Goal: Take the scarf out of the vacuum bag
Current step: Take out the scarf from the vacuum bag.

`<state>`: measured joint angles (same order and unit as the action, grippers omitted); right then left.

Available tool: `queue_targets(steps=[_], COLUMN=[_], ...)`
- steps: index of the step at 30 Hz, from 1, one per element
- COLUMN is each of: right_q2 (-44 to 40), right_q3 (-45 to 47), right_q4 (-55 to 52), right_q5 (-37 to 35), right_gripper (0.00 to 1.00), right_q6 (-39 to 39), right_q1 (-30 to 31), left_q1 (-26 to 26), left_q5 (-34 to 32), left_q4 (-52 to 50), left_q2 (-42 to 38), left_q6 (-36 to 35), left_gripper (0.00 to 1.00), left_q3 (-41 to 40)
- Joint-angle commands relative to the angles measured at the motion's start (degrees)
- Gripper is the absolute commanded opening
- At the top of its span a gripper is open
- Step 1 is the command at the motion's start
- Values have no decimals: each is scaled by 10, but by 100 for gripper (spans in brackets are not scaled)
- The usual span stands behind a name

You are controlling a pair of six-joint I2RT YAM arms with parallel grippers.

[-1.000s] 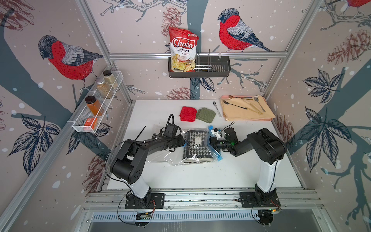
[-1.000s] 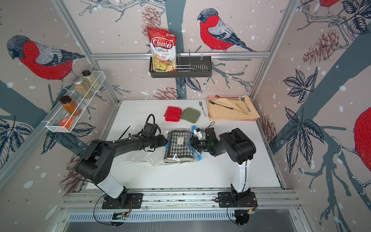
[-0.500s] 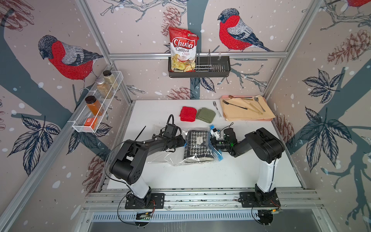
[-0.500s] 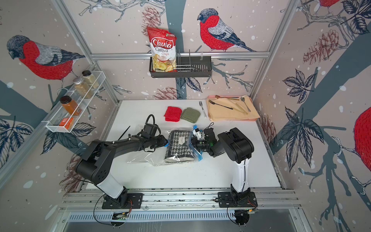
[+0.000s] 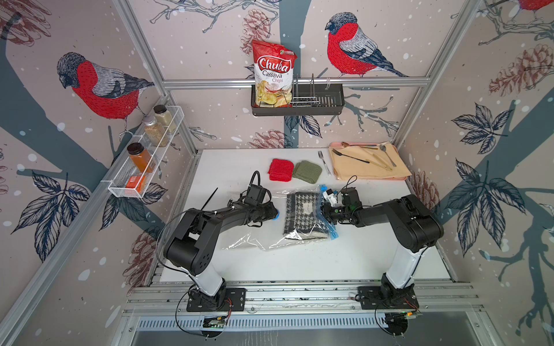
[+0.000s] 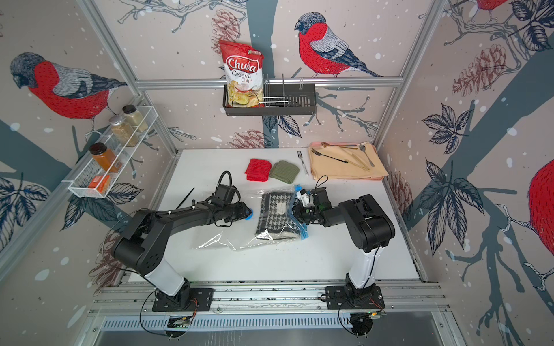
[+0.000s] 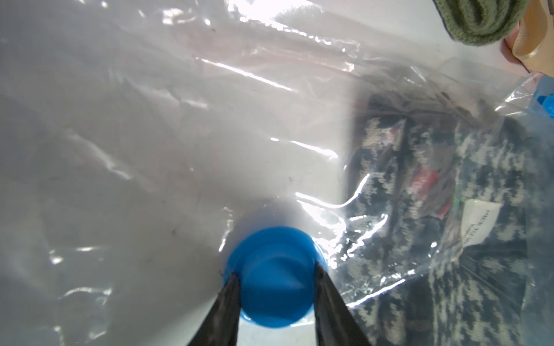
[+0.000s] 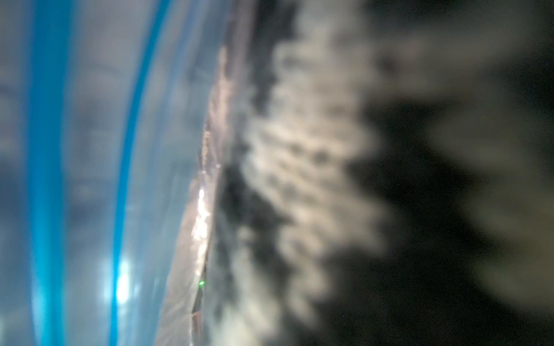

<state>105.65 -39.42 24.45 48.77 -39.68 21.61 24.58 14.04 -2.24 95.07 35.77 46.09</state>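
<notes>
Your left gripper (image 7: pixel 277 272) clamps the valve cap (image 7: pixel 269 296); your right gripper (image 5: pixel 326 208), closure unreadable, sits at the zip strip (image 5: pixel 331 229), the scarf (image 5: pixel 301 215) inside the vacuum bag (image 5: pixel 245 244) mid-worktop, just leftward of it.

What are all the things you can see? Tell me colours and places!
vacuum bag: 1, clear with blue zip strip, mid-table
scarf: 1, black-and-white check, inside the bag
valve cap: 1, blue, on the bag
red knit cloth: 1, red, behind the bag
green knit cloth: 1, olive, beside the red one
tan cloth: 1, tan, far right corner, cutlery on it
fork: 1, silver, beside the tan cloth
chips bag: 1, red, in black basket on back wall
spice jars: 3, beige and orange, wire rack on left wall
left claw: 1, black, shut on the valve cap
right claw: 1, black, at the bag's zip strip; grip unclear
</notes>
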Motion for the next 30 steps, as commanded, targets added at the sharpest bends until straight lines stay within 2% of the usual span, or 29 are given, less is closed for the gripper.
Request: queue_targets(steps=[1, 6, 10, 12, 22, 30], right_q2=[-10, -25, -40, -43, -46, -58], right_q3=[-5, 2, 33, 34, 2, 3], right_q4=[-70, -64, 27, 30, -88, -119], right_q5=[-33, -19, 44, 50, 1, -25], right_gripper=[7, 6, 6, 6, 0, 0], right_q6=[54, 55, 2, 2, 79, 106], right_q1=[-3, -8, -22, -24, 6, 24], left_q1=[1, 1, 0, 1, 0, -2], left_q5=[-13, -16, -31, -35, -75, -111], left_q4=[-36, -36, -47, -49, -77, -98], left_q2=[4, 6, 10, 12, 7, 9], left_q6=[1, 1, 2, 2, -2, -4], left_gripper=[13, 13, 13, 13, 12, 10], left_q3=[0, 1, 3, 3, 14, 16])
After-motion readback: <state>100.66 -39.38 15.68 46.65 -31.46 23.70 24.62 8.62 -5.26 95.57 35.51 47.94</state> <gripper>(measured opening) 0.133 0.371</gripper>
